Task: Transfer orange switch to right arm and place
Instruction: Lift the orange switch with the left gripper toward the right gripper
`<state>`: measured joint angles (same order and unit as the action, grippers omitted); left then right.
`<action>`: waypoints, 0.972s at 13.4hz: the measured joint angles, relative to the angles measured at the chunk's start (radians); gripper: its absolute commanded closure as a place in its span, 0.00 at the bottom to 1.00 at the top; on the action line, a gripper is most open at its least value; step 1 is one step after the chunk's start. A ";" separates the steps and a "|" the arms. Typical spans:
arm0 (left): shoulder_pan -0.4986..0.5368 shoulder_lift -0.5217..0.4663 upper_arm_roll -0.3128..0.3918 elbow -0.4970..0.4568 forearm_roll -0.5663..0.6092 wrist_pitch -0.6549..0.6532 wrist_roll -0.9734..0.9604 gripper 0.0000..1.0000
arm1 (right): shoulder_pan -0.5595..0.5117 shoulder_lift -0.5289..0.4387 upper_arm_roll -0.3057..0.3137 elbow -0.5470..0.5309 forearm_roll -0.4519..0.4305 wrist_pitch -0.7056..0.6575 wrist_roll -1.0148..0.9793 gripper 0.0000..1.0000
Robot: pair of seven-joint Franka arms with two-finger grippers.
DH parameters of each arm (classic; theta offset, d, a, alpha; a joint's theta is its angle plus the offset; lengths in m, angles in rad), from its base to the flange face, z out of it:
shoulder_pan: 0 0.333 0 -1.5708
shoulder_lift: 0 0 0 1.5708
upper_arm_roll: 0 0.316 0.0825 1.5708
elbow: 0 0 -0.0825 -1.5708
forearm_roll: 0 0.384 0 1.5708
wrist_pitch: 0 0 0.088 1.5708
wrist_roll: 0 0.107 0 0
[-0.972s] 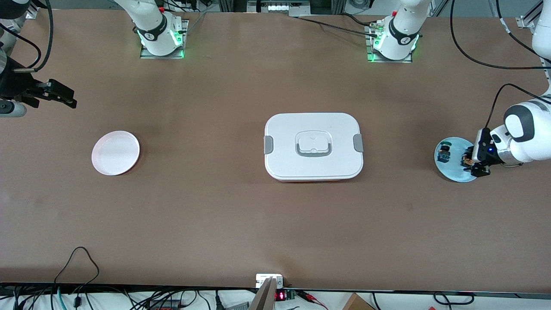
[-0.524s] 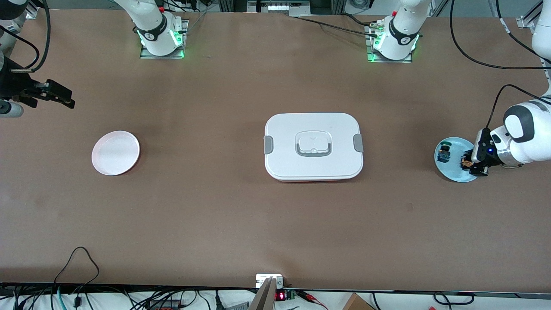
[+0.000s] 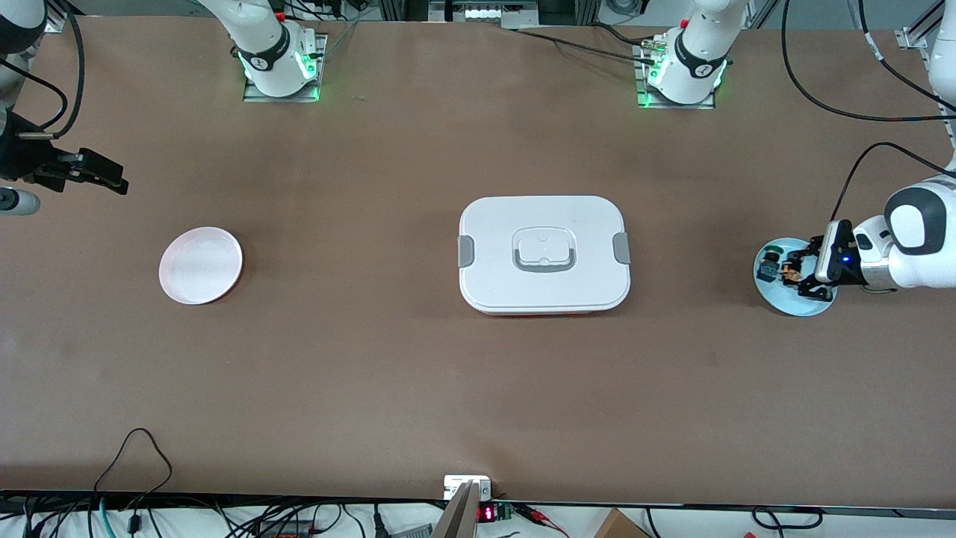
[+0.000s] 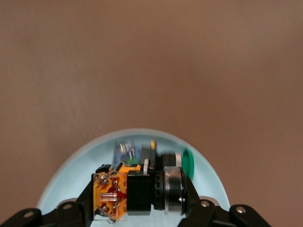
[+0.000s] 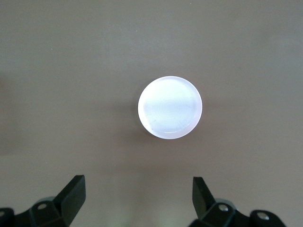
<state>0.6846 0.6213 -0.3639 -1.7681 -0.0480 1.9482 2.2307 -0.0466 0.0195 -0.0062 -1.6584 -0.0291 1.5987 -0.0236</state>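
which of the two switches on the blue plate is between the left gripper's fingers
The orange switch: its orange block and black barrel sit between the left gripper fingers. The blue-green switch, with its green cap, lies free beside it on the blue plate.

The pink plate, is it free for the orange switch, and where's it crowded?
The pink plate is bare, with open table between it and the white box. The right gripper waits open, above the table near it. The blue plate is crowded: left gripper shut on the orange switch, blue-green switch beside it.
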 measured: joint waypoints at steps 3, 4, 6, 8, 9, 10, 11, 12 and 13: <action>-0.009 -0.001 -0.076 0.062 -0.194 -0.147 -0.005 1.00 | -0.002 -0.001 -0.004 0.007 0.000 0.000 0.000 0.00; -0.022 -0.001 -0.100 0.065 -0.262 -0.168 -0.023 1.00 | -0.002 -0.001 -0.005 0.010 0.003 0.000 0.000 0.00; -0.057 -0.001 -0.148 0.071 -0.390 -0.205 -0.107 1.00 | -0.003 -0.004 -0.010 0.012 0.062 -0.003 0.000 0.00; -0.071 -0.002 -0.235 0.097 -0.495 -0.215 -0.255 1.00 | -0.004 -0.018 -0.026 0.017 0.179 -0.038 -0.002 0.00; -0.074 -0.002 -0.278 0.114 -0.539 -0.217 -0.338 1.00 | -0.004 -0.025 -0.034 0.019 0.247 -0.078 -0.008 0.00; -0.079 -0.003 -0.322 0.135 -0.576 -0.221 -0.405 1.00 | -0.004 -0.031 -0.040 0.019 0.320 -0.108 -0.014 0.00; -0.091 -0.003 -0.369 0.161 -0.627 -0.223 -0.466 1.00 | -0.004 -0.033 -0.043 0.019 0.389 -0.122 -0.017 0.00; -0.120 -0.005 -0.407 0.188 -0.701 -0.219 -0.534 1.00 | -0.004 -0.033 -0.044 0.019 0.435 -0.128 -0.017 0.00; -0.167 -0.008 -0.424 0.208 -0.793 -0.198 -0.595 1.00 | -0.004 -0.031 -0.044 0.018 0.469 -0.136 -0.018 0.00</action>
<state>0.5174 0.6133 -0.7880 -1.5599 -0.8414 1.7500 1.6356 -0.0505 -0.0114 -0.0501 -1.6402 0.4403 1.4629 -0.0411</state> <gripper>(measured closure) 0.278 0.000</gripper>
